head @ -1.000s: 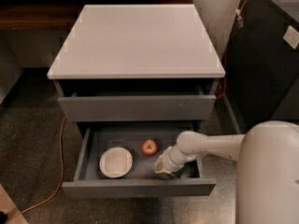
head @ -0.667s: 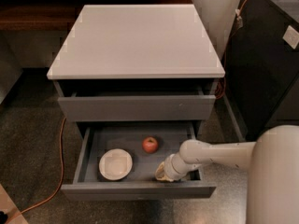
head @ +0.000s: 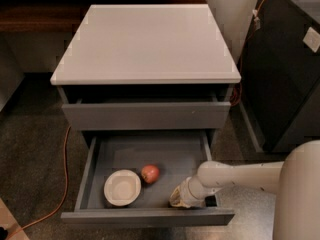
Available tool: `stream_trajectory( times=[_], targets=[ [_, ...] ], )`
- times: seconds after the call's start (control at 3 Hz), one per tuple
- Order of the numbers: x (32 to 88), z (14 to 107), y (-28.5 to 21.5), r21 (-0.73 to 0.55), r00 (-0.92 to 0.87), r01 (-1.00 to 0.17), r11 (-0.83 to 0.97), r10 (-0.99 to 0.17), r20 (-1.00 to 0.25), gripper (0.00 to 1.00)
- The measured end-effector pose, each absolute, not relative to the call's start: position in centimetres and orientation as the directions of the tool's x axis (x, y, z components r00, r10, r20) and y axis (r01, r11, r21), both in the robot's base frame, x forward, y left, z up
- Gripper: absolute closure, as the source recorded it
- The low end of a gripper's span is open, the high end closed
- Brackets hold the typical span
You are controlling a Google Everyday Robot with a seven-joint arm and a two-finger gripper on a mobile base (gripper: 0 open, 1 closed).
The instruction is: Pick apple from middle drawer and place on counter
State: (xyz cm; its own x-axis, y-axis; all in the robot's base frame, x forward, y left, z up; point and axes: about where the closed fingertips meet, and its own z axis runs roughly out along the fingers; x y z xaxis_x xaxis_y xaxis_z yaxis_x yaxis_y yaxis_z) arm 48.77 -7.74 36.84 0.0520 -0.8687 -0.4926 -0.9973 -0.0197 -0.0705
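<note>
The middle drawer is pulled far out below the white counter. Inside it lies the small red apple, just right of a round white bowl. My gripper is down inside the drawer near its front right corner, a short way right of the apple and not touching it. The white arm reaches in from the lower right.
The top drawer stands slightly open above. An orange cable runs over the floor at the left. A dark cabinet stands to the right, and a brown wooden shelf at the back left.
The gripper has pulled the drawer further open. Apple and bowl have come forward with it, the apple now closer to the bowl.
</note>
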Motion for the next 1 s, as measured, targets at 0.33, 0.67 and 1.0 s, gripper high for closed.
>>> stream_trajectory(
  times=[0.33,0.67,1.0],
  targets=[
    [48.0,38.1,-9.0,-0.112,0.081,-0.993,-0.028,-0.859,-0.505,1.0],
    [48.0,38.1,-8.8,-0.107,0.083,-0.994,-0.032,-0.855,-0.513,1.0],
    [50.3,41.0,-8.3,-0.117,0.07,-0.993,-0.004,-0.825,-0.561,1.0]
  ],
)
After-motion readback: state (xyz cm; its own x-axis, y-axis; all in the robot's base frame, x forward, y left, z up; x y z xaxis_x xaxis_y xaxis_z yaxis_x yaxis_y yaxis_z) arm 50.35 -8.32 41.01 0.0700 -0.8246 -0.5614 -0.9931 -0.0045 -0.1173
